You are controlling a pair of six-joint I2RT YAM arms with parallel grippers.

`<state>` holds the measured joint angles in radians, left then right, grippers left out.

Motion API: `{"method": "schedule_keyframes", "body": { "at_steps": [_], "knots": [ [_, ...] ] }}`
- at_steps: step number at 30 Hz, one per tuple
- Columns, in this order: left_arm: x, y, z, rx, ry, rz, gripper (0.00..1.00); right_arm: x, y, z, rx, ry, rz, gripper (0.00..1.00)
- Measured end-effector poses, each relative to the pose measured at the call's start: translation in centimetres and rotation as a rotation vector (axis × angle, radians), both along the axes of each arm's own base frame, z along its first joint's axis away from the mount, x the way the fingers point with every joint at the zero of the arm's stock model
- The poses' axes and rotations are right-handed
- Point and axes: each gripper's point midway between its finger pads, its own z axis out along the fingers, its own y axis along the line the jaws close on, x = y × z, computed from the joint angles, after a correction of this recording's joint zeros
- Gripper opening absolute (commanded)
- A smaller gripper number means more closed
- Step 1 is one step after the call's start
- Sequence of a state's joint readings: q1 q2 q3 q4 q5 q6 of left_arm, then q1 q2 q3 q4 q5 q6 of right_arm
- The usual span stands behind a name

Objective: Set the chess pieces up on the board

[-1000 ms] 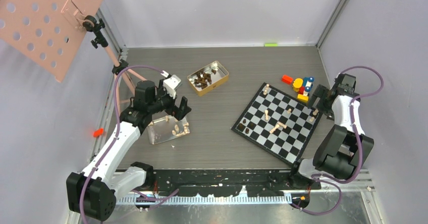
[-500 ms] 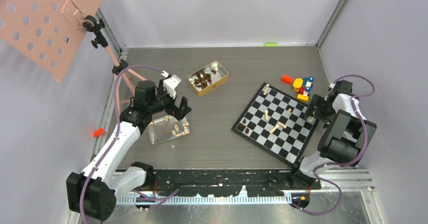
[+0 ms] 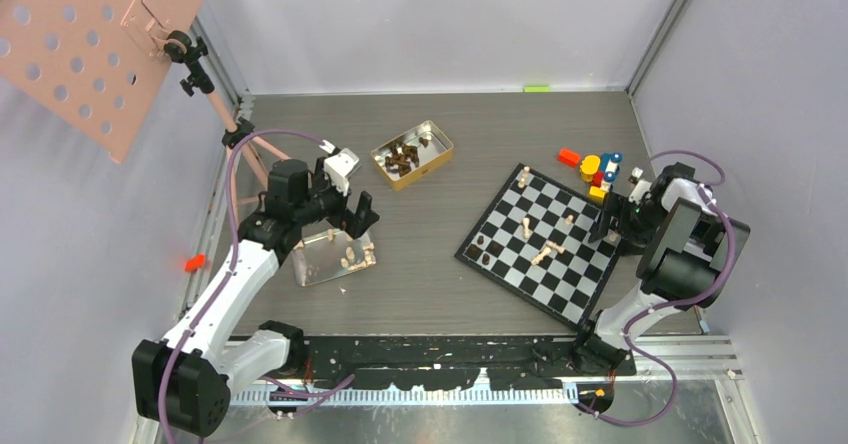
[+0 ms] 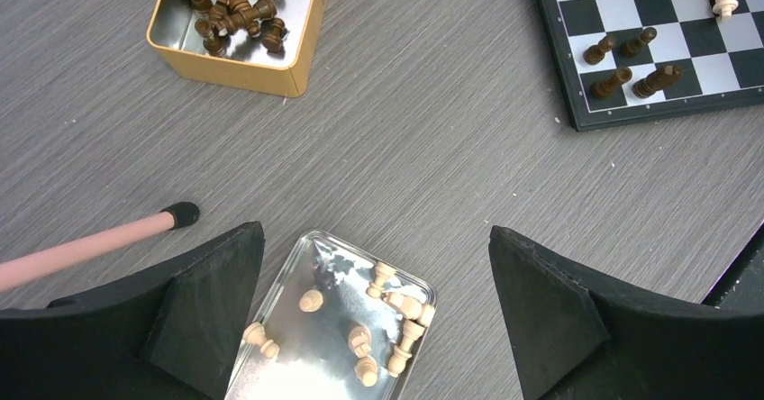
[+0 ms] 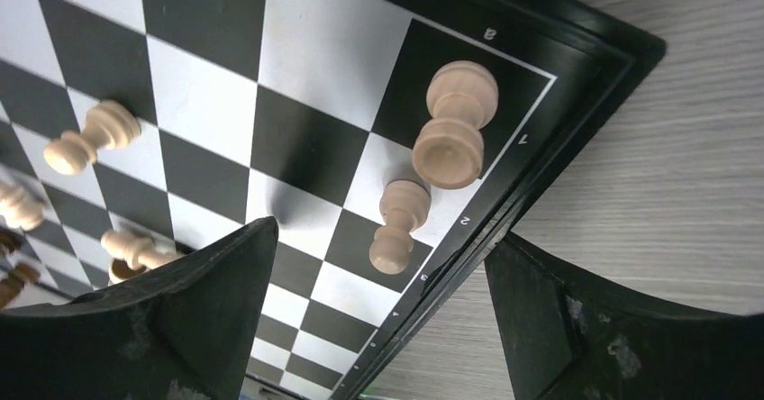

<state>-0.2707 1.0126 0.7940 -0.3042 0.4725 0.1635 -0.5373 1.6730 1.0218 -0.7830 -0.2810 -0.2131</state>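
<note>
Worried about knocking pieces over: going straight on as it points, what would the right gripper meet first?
Most likely the small pale pawn at the edge of the board, between the fingers of the open right gripper; the larger pale piece stands close by. Depth is hard to judge.

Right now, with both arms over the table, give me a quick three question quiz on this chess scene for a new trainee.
1. True or false: the gold tin holds dark pieces.
2. In the top view, the right gripper hovers over which part of the board? A) right corner B) centre C) left corner
3. What lies below the open left gripper?
Key: 1 true. 2 A. 3 the clear tray with loose pale pieces.
</note>
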Motion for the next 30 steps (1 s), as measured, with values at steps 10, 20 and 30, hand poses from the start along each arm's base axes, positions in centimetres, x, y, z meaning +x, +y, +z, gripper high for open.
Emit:
{"method": "schedule_keyframes", "body": {
  "at_steps": [10,20,30],
  "knots": [
    [0.2,-0.3,-1.1,0.026,0.022,-0.008,1.00,-1.1,3.0,0.6,0.163,0.000,0.152,0.90],
    [-0.5,-2.5,-3.8,0.091,0.074,-0.094,1.00,-0.8,4.3,0.9,0.198,0.001,0.216,0.90],
    [-2.5,-5.5,-5.4,0.154,0.086,-0.226,1.00,5.2,5.6,0.5,0.060,0.002,0.349,0.90]
  ]
}}
